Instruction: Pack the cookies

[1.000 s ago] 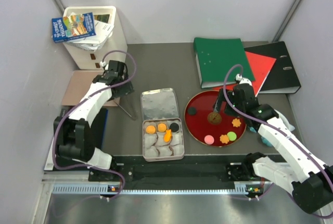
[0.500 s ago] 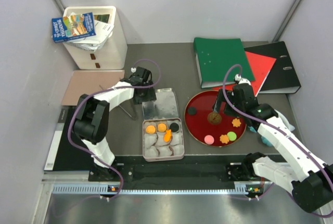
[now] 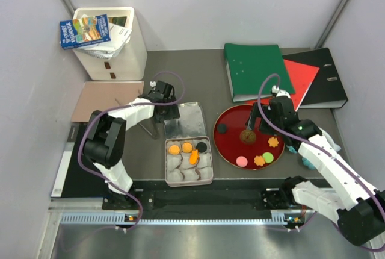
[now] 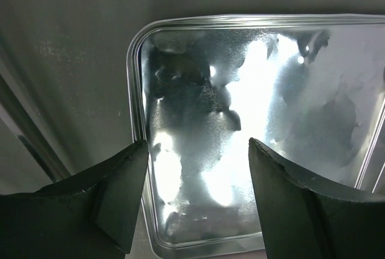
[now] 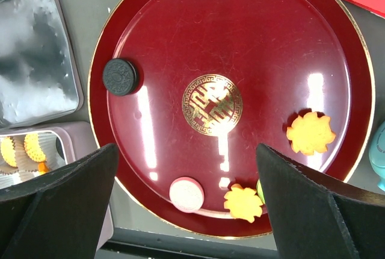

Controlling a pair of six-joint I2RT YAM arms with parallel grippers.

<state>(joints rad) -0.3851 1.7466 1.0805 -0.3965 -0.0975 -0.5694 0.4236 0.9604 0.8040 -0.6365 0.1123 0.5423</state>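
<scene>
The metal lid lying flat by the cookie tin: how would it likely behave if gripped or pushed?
The metal lid looks thin, so probably light yet stiff. Its glossy surface may slip in a grip. Lying flat, it would likely slide, not tip.

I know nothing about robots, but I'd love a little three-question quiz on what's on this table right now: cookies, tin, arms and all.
1. True or false: the pink cookie lies in the tin.
2. How many orange flower cookies lie on the red plate?
3. The open left hand is above which thing? A the silver lid; B the red plate; C the tin.

Key: 1 false, it lies on the red plate; 2 two; 3 A.
</scene>
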